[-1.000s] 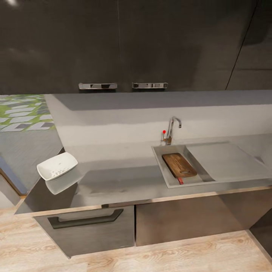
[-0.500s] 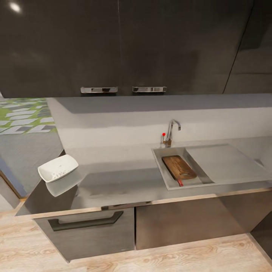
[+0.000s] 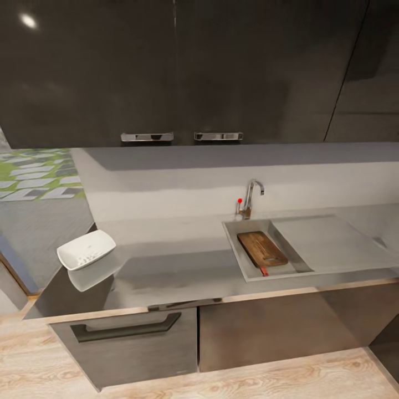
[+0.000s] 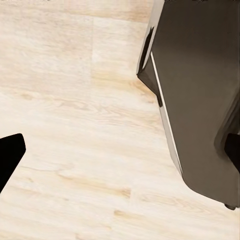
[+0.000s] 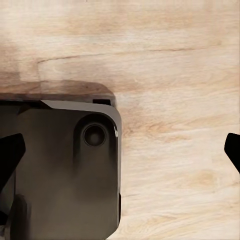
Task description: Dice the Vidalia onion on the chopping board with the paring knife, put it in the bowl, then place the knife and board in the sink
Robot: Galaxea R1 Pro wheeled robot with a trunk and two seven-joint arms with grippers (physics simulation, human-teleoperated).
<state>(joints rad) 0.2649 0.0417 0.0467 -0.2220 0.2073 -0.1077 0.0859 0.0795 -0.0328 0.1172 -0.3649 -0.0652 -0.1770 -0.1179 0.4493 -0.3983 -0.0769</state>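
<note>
From my head, the chopping board (image 3: pixel 262 249) lies in the sink (image 3: pixel 244 265), the paring knife (image 3: pixel 264 271) (red handle) at its near end; the bowl (image 3: pixel 86 249) sits at the countertop's (image 3: pixel 172 266) left corner; at my left wrist, my left gripper (image 4: pixel 120 157) spreads wide, empty, over wooden floor (image 4: pixel 75 125); likewise my right gripper (image 5: pixel 122 150).

The long glossy dark grey table (image 3: pixel 183 266) runs along the wall. A white bowl (image 3: pixel 86 249) with small white bits inside sits at its left end. Set into it on the right is the sink (image 3: pixel 235 244), where the chopping board (image 3: pixel 261 249) lies flat.
</note>
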